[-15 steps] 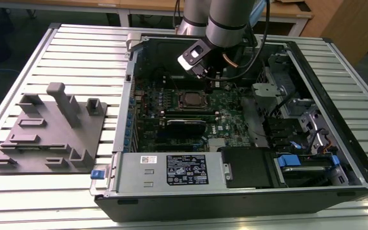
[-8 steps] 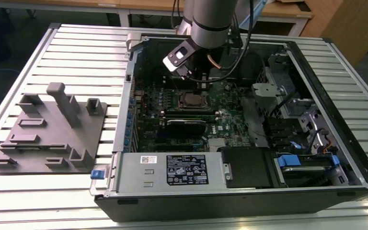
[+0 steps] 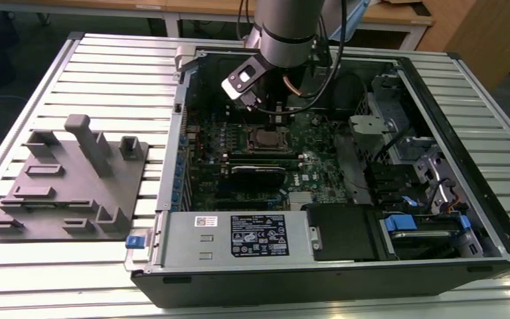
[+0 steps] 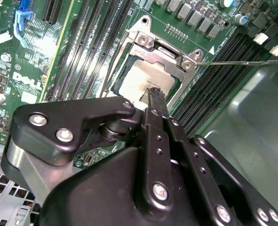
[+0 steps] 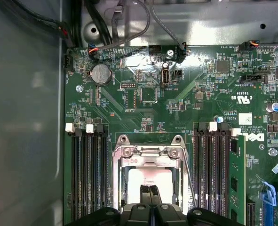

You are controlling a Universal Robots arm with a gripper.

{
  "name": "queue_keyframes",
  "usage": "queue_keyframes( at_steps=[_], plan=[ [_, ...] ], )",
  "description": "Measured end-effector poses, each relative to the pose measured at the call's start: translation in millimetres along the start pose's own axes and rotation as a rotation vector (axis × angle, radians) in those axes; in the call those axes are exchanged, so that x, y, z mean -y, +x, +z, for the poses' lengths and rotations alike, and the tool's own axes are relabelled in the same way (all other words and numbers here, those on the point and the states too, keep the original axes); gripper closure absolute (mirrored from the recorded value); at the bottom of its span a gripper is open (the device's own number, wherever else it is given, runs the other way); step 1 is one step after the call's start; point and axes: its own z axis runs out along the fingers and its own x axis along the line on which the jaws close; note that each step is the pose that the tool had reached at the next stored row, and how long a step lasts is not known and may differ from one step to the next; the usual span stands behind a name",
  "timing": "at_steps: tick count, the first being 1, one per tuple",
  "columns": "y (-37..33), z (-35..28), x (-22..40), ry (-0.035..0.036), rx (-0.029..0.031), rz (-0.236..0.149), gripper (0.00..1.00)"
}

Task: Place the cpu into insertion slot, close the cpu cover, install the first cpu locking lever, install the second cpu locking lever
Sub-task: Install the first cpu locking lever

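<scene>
The cpu (image 5: 147, 180) lies flat in the insertion slot (image 3: 268, 140) on the green board, its pale face showing (image 4: 138, 77). The silver cpu cover (image 5: 148, 153) lies down around it as a frame, hinge end (image 4: 164, 49) away from the fingers. My gripper (image 5: 151, 194) is shut, its two black fingers pressed together with nothing between them, and the tips (image 4: 155, 94) sit right over the cpu's near edge. Whether they touch it I cannot tell. A thin wire locking lever (image 4: 237, 60) sticks out sideways from the socket corner; in the first wrist view the lever (image 5: 189, 176) runs beside the cover.
Black memory slots (image 5: 88, 174) flank the socket on both sides, one holding a green module (image 5: 236, 179). The open computer case (image 3: 467, 100) walls in the board, with cables and drive bays on the exterior view's right. A grey fixture plate (image 3: 69, 186) lies outside on the slatted table.
</scene>
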Motion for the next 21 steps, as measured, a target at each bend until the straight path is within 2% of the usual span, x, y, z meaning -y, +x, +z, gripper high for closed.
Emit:
queue_keyframes(
  at_steps=[9, 21],
  plan=[
    [0.4, -4.9, 0.0, 0.0, 0.0001, 0.0, 0.89],
    [0.4, -5.2, 0.0, 0.0, 0.0001, 0.0, 0.89]
  ],
)
